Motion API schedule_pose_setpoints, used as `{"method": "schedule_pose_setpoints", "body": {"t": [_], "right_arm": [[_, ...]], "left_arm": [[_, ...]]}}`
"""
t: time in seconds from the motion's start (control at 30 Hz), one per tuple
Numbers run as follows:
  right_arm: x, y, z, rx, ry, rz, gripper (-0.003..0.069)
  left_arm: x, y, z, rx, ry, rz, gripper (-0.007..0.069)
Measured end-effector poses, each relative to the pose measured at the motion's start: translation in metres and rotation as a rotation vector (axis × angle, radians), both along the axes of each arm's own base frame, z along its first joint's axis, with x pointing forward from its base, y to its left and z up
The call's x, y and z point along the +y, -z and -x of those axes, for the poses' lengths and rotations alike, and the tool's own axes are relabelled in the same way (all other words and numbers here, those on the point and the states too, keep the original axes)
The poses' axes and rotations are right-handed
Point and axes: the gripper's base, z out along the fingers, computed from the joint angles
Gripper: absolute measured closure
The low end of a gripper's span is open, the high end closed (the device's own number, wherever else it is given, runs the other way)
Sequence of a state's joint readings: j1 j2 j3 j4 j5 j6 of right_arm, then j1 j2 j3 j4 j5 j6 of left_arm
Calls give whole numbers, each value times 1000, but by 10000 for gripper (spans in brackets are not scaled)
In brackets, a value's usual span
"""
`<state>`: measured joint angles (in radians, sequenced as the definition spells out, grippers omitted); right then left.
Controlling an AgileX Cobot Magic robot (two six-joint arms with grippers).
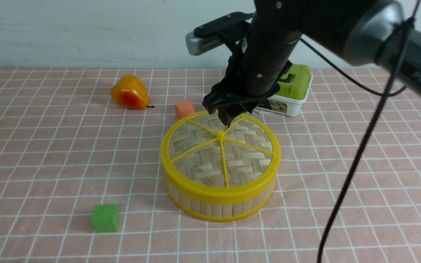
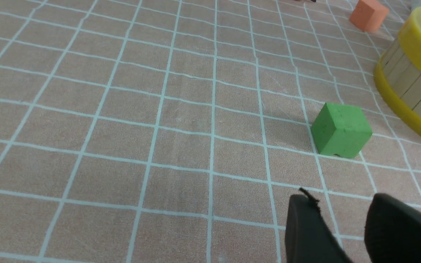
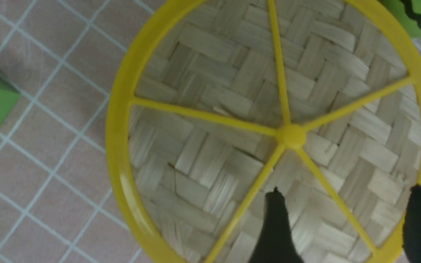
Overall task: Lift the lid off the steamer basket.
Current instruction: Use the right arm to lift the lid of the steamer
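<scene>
Right pincer [image 3: 345,191] hangs spread open above the lid [image 3: 210,109]: lower it astride the centre knob, clench, then lift straight up.

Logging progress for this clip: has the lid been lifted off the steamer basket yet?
No, in the front view the lid sits flat on the steamer basket, with the right gripper over its far side.
</scene>
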<state>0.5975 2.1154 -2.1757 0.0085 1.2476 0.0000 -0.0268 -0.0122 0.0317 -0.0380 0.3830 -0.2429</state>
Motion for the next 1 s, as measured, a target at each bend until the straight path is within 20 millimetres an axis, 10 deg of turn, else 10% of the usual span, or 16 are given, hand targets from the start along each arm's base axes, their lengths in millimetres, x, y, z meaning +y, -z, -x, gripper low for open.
{"method": "schedule_pose_setpoints", "body": {"t": [0.57,0.87,1.0], "right_arm": [[18,61,-27,63,43,14,283],[19,60,-28,55,47,4,561],[19,57,-27,51,47,6,578]], "left_arm": [[0,0,0,0,0,0,385],[0,0,0,0,0,0,385],[0,0,0,0,0,0,385]]}}
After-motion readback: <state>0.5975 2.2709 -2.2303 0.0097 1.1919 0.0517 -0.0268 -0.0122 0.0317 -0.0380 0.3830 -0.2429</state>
